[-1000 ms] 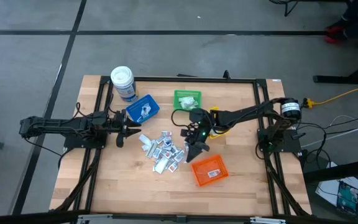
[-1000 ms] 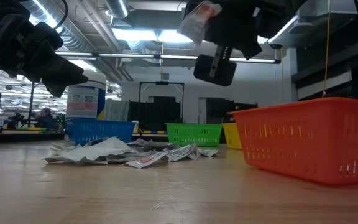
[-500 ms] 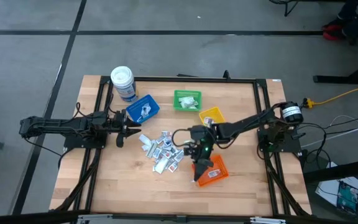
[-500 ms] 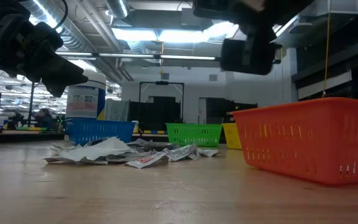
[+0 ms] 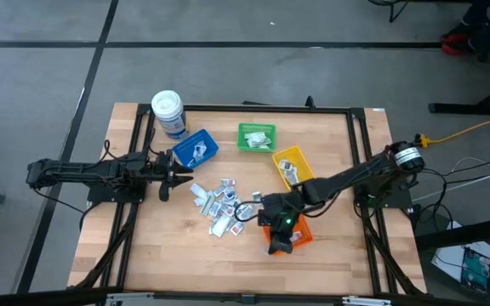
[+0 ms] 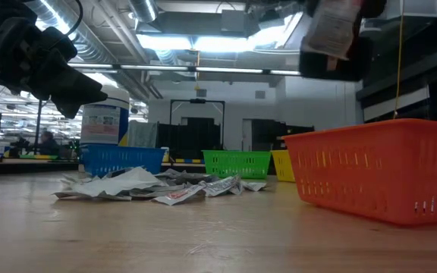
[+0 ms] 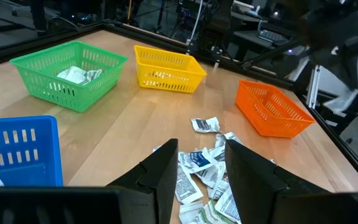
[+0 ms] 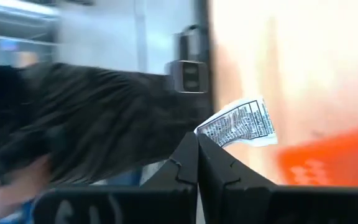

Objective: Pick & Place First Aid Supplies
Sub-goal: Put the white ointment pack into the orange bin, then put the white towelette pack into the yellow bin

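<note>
Right end effector [image 8: 197, 144] is over the orange bin [image 5: 299, 231], fingers pinched tight on one white packet [image 8: 240, 122]. Left end effector [image 7: 201, 163] hovers with fingers apart beside the blue bin [image 5: 196, 148]. The packet pile [image 5: 223, 204] lies mid-tabletop [image 5: 330, 153].

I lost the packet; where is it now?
The packet is pinched in the right gripper, above the orange bin, right of the packet pile.

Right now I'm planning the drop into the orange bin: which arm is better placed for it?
The right: its gripper hangs over the orange bin, fingers shut on a packet. The left gripper waits empty across the packet pile.
</note>
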Controlling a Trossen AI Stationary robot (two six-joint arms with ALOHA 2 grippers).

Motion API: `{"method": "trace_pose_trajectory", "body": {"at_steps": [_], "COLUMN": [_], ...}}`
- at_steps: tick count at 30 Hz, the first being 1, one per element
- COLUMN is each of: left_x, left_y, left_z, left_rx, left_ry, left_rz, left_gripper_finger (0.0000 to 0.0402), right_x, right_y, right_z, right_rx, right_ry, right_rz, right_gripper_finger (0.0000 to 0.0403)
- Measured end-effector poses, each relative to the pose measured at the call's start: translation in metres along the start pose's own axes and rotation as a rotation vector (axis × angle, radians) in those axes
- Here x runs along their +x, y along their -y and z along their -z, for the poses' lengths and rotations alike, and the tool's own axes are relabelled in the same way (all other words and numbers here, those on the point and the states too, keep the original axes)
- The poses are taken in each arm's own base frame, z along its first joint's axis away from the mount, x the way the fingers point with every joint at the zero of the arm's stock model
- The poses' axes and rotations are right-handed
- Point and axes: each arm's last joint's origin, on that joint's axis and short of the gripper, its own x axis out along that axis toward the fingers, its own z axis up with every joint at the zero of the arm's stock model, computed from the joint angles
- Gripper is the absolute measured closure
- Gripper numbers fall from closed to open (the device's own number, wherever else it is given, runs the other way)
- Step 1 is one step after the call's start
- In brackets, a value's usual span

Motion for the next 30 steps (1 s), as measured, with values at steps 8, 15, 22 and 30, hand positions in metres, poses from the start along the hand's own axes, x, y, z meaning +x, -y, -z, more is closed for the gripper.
{"method": "trace_pose_trajectory", "body": {"at_steps": [8, 15, 22, 30], "left_x": [0.0, 0.0, 0.0, 0.0], "left_y": [0.0, 0.0, 0.0, 0.0], "left_z": [0.0, 0.0, 0.0, 0.0], "left_rx": [0.0, 0.0, 0.0, 0.0], "left_ry": [0.0, -0.001, 0.0, 0.0], "left_rz": [0.0, 0.0, 0.0, 0.0], "left_gripper_finger": [0.0274, 0.0274, 0.0274, 0.0274], "right_x": [-0.014, -0.018, -0.021, -0.028], "right_y": [-0.011, 0.002, 0.005, 0.014], "right_z": [0.024, 0.04, 0.043, 0.032], "right_rx": [0.122, 0.201, 0.217, 0.23], "right_ry": [-0.087, -0.102, -0.108, -0.075], "right_rz": [0.265, 0.532, 0.58, 0.58], "right_gripper_finger": [0.0402, 0.0401, 0.0372, 0.0307]}}
